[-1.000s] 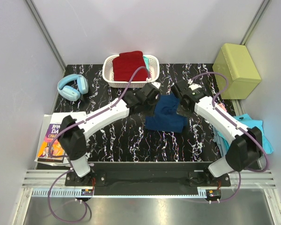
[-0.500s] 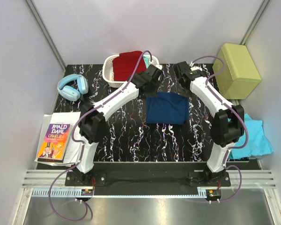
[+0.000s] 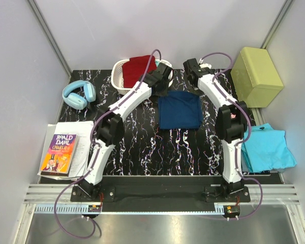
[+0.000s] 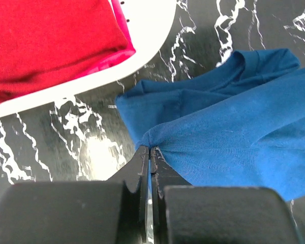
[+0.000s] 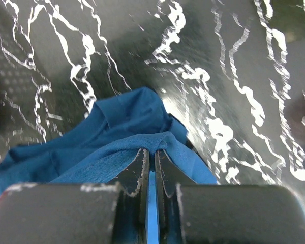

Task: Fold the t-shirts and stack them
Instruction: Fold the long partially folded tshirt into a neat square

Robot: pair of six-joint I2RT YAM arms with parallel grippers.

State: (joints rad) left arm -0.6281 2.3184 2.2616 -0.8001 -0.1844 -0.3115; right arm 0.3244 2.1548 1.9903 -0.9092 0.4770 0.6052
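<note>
A navy blue t-shirt (image 3: pixel 180 110) lies folded in a rough square at the table's far middle. My left gripper (image 3: pixel 165 91) is shut on its far left corner, the cloth (image 4: pixel 229 137) bunched at the fingertips. At the far right corner my right gripper (image 3: pixel 195 90) is shut on the same shirt (image 5: pixel 117 142), fabric pinched between the jaws. A dark red t-shirt (image 3: pixel 137 68) sits folded in the white basket (image 3: pixel 118 79). The turquoise t-shirt (image 3: pixel 267 148) lies at the table's right edge. No print shows on the navy shirt.
Light blue headphones (image 3: pixel 79 94) rest at the far left. A paperback book (image 3: pixel 58 152) on papers sits at the near left. A yellow-green box (image 3: pixel 255 75) stands at the far right. The basket rim (image 4: pixel 117 71) is close beside the left gripper.
Both arms have stretched toward the far side, carrying the navy shirt's edge with them. The shirt went from a bunched lump to a flatter square lying further back.
</note>
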